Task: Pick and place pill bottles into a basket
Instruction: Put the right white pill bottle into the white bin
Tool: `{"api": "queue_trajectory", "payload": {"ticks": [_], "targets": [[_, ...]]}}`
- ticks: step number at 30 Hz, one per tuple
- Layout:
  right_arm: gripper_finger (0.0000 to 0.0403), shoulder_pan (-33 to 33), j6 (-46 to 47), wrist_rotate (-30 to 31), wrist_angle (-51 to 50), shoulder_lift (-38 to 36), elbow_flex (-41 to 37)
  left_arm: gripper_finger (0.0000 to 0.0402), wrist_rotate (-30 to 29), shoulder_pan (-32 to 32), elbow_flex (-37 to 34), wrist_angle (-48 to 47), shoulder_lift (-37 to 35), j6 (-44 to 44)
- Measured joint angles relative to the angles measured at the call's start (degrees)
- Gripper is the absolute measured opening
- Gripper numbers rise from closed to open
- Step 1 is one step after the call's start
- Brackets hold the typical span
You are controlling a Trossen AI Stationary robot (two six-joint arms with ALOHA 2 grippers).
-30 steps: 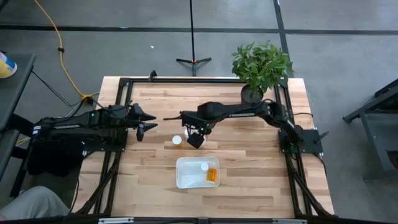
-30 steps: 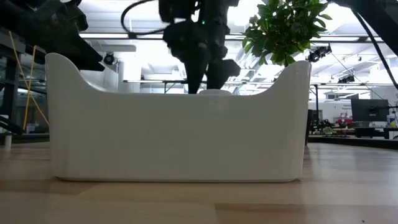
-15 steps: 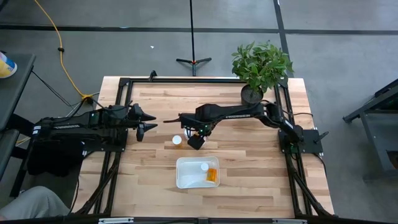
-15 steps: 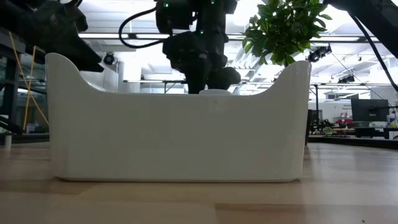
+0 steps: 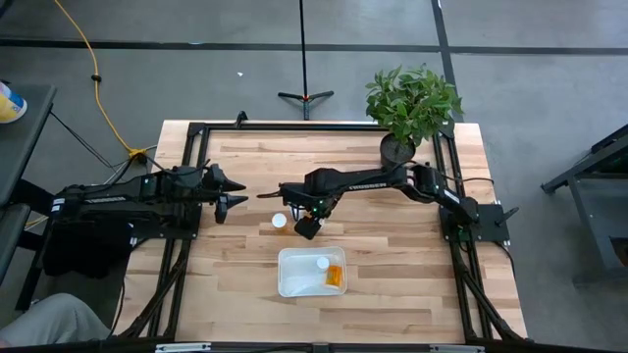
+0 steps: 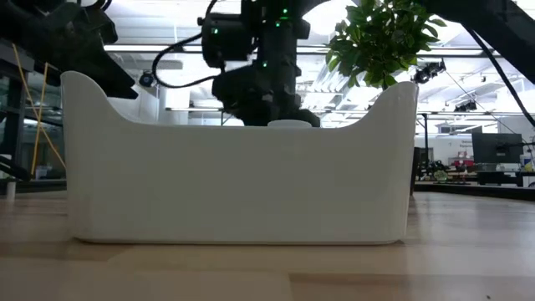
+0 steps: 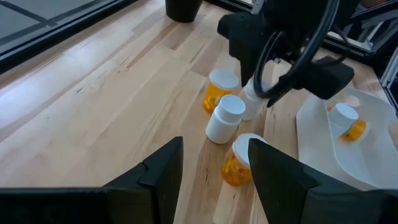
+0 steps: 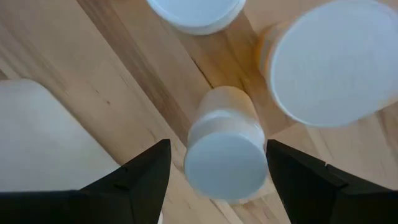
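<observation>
Several pill bottles with white caps stand close together on the table left of centre [image 7: 225, 118]; one shows in the high view [image 5: 280, 222]. My right gripper [image 5: 306, 227] is open and points down over them. In the right wrist view its fingers stand on either side of one bottle's white cap [image 8: 224, 158]; I see no touch. The white basket [image 5: 294, 284] lies nearer the front edge, with an orange bottle [image 5: 336, 277] in it. My left gripper [image 5: 235, 193] is open and empty at the table's left.
A potted plant [image 5: 412, 103] stands at the far right corner. Two more white caps [image 8: 336, 62] sit close around the straddled bottle. The basket's edge [image 8: 37, 137] lies just beside my right gripper. In the low view the basket's wall [image 6: 234, 192] hides the bottles.
My right gripper has gone down toward the bottles on the table and a little toward the table's left edge; in the low view it has sunk behind the basket's rim. The bottles and basket have stayed in place.
</observation>
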Motion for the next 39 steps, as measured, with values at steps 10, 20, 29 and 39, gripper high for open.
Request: {"api": "queue_trajectory", "payload": {"ticks": [10, 20, 29, 39], "targets": [[0.0249, 0.0, -1.1, -0.7, 1.6, 1.8, 0.0, 0.0216, 0.0, 0.0, 0.0, 0.0, 0.0, 0.0], [0.0166, -0.1, -2.2, -0.6, 1.5, 1.8, 0.0, 0.0216, 0.0, 0.0, 0.0, -0.2, 0.0, 0.0], [0.0166, 0.0, -2.6, -1.9, 0.9, 1.6, 0.2, 0.0216, 0.0, 0.0, 0.0, -0.2, 0.0, 0.0], [0.0166, 0.3, -4.1, 0.7, -8.0, 1.1, 8.1, 0.0216, -0.1, 0.0, 0.0, -0.3, 0.0, 0.0]]}}
